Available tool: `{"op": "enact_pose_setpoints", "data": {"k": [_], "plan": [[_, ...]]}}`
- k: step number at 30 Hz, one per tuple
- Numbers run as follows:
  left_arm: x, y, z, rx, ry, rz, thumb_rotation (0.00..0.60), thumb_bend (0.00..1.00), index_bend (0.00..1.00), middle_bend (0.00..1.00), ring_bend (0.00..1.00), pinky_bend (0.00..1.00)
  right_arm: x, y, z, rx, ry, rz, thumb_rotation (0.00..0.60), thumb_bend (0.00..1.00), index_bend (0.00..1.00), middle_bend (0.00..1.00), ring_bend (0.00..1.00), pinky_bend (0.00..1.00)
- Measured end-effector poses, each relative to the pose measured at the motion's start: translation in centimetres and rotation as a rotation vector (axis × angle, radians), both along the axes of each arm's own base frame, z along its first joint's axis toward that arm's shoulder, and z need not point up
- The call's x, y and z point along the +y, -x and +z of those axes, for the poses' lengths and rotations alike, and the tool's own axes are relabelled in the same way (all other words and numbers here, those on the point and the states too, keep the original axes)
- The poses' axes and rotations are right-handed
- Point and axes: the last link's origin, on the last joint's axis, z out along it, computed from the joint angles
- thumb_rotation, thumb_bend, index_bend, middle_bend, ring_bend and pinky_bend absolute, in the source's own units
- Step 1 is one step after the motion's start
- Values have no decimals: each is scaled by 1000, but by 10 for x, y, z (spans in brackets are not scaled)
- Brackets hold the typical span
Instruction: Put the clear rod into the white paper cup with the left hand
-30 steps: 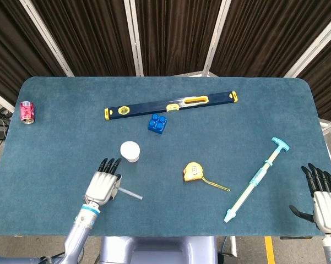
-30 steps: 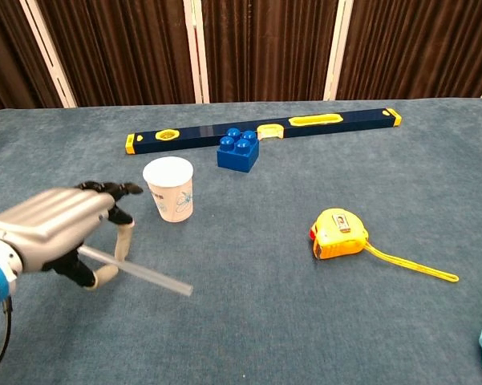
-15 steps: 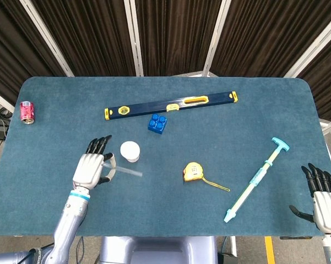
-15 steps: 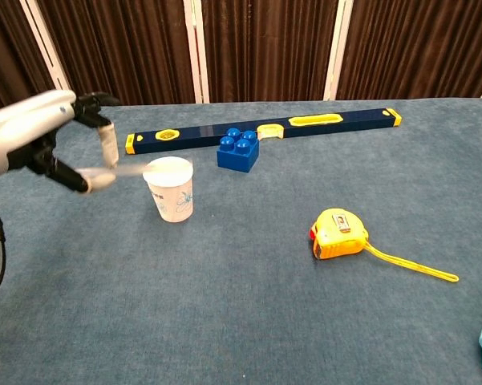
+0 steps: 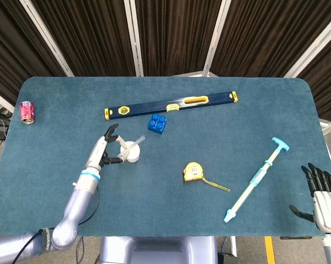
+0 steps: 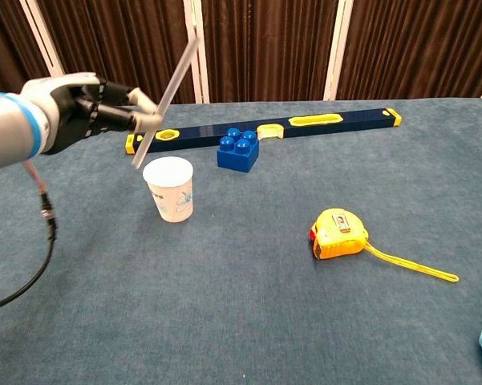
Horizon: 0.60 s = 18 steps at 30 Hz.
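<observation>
Rod [image 6: 167, 103] now tipped steeply, almost upright, lower end hanging just above and slightly left of the cup [image 6: 169, 188] mouth; half a second ago lying near level beside the rim. Pinched in the fingertips of the left hand [image 6: 84, 112], raised over the cup. Ready for lowering in, likely. Right hand [image 5: 324, 198] idle at the table [image 5: 55, 110] edge, fingers apart, empty.

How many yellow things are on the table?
2: the yellow tape measure lying near the table's middle, and the spirit level farther back, dark blue with yellow ends and yellow handle parts. None seems hidden.
</observation>
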Motion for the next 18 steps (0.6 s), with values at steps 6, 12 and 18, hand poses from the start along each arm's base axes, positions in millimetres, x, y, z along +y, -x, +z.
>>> {"op": "enact_pose_setpoints", "data": {"k": [6,12,18], "plan": [[18,-2,-8,-71,6,-6,600,400,598,0,0,0,0,0,0,-1,-1,0,600,90,0,0,0,0],[23,3,-17,-89,17,-11,600,401,598,0,0,0,0,0,0,0,-1,0,600,90,0,0,0,0],[25,7,-24,-108,19,-18,600,399,598,0,0,0,0,0,0,0,-1,0,600,90,0,0,0,0]]}}
